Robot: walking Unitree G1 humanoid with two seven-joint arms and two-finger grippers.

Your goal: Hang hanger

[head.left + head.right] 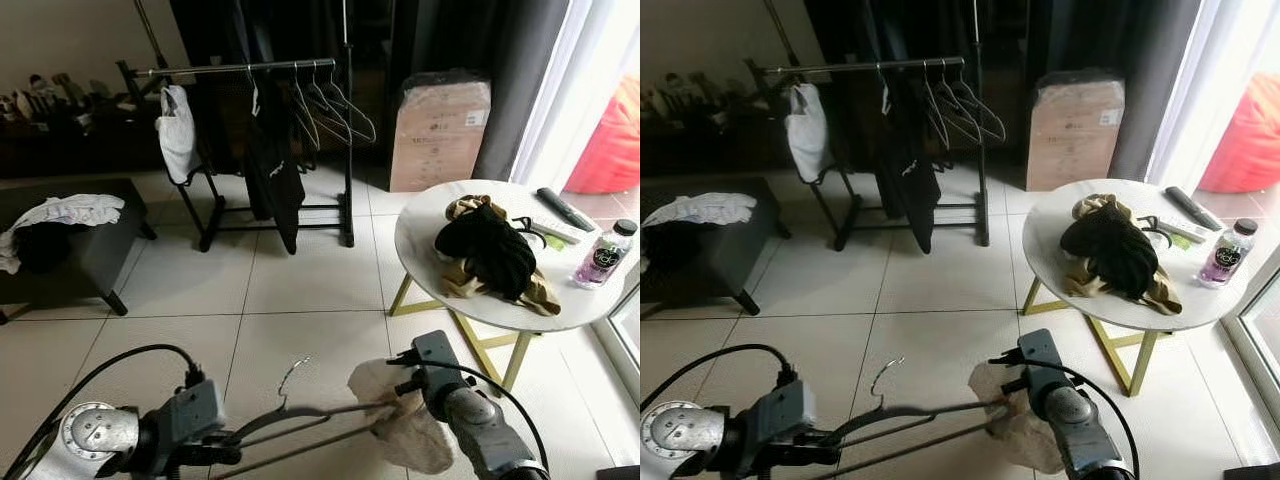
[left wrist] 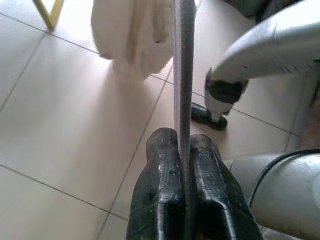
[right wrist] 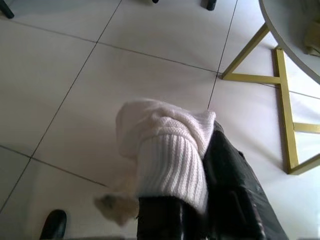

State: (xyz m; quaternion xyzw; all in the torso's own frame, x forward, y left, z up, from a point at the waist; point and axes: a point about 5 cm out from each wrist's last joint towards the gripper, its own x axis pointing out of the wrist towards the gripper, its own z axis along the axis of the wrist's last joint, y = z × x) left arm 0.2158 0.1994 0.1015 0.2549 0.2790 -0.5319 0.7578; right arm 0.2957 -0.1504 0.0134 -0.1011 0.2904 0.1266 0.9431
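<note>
**Hanger and sweater carried low between both grippers, rack ahead**

I hold the hanger [image 1: 300, 415] roughly level in front of my body, its wire hook [image 1: 291, 377] pointing up and away from me, so that the hook stays free for the rail. My left gripper [image 2: 184, 165] is pressed together on the hanger's bar, which runs straight out between the two black fingers [image 2: 162, 185]; this narrow pinch near one end steadies the hanger against twisting. My right gripper [image 3: 200, 220] grips the white knit sweater [image 3: 167, 150], whose ribbed edge bunches over the fingers; the grip appears to keep the garment on the hanger's far end, the loose part drooping toward the tiled floor [image 1: 280, 300]. The clothes rack [image 1: 250, 68] stands well apart across the floor, already bearing a white bag [image 1: 178, 135], a dark garment [image 1: 272, 170] and several empty hangers [image 1: 330, 105]. To my right is a round table [image 1: 420, 250] with piled clothes [image 1: 492, 250] and a bottle [image 1: 606, 255]. I judge the hanging step not yet begun: I must first approach the rack.
</note>
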